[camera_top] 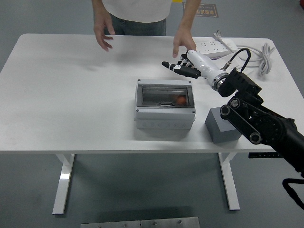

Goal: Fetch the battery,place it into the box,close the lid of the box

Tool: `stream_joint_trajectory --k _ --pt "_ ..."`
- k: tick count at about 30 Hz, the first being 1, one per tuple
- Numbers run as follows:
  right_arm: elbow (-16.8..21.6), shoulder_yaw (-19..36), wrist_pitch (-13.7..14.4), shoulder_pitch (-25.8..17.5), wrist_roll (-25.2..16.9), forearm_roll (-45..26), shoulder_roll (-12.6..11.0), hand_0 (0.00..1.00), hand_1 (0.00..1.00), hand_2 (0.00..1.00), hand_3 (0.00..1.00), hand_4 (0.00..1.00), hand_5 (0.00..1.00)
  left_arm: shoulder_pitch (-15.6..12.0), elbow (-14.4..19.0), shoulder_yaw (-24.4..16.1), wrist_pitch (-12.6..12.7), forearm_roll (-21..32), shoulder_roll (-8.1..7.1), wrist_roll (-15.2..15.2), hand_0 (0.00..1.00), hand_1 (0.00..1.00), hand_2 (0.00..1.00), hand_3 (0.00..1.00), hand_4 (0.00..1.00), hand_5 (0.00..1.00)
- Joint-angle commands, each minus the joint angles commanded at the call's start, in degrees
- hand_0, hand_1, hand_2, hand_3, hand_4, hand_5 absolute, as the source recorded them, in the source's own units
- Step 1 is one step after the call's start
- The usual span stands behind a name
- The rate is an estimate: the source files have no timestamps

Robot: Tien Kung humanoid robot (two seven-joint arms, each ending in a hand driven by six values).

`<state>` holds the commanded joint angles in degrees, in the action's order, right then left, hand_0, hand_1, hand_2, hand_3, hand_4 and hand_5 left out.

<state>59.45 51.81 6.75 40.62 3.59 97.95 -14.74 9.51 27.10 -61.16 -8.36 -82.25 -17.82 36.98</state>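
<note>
Head view: lid (164, 94) lying flat over the box (165, 105), orange battery (179, 99) seemingly inside beneath it. Right hand (183, 69) behind the box, fingers extended, holding nothing. Best pressing squarely on the lid's centre to confirm latching.

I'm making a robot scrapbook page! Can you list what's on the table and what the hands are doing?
box: grey box, clear lid shut
inside: orange thing, seen through the lid
right hand: right hand, fingers spread, holds nothing, above the table behind the box
person: both hands raised, off the box
beside box: grey block
far corner: power strip with white cable
</note>
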Motion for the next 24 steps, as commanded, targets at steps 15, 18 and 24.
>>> stream_joint_trajectory --k 15,18,24 --pt "5.31 23.94 5.6 -17.48 -24.04 -23.2 -0.12 0.156 0.252 0.29 0.318 0.814 0.725 -0.34 -0.27 0.86 0.95 0.82 1.13 0.0 0.632 0.698 0.573 0.541 0.5 0.002" --pt "4.28 28.43 2.47 -20.86 -28.22 -29.39 0.51 0.156 0.252 0.29 0.318 0.814 0.725 -0.33 -0.33 0.97 1.15 0.84 1.33 0.0 0.632 0.698 0.573 0.541 0.5 0.002" --pt "4.21 36.61 -3.26 -25.27 -31.06 -43.0 0.65 0.179 0.254 0.292 0.332 0.755 0.631 -0.04 -0.49 1.13 1.6 0.98 1.51 0.0 0.632 0.698 0.573 0.541 0.5 0.002"
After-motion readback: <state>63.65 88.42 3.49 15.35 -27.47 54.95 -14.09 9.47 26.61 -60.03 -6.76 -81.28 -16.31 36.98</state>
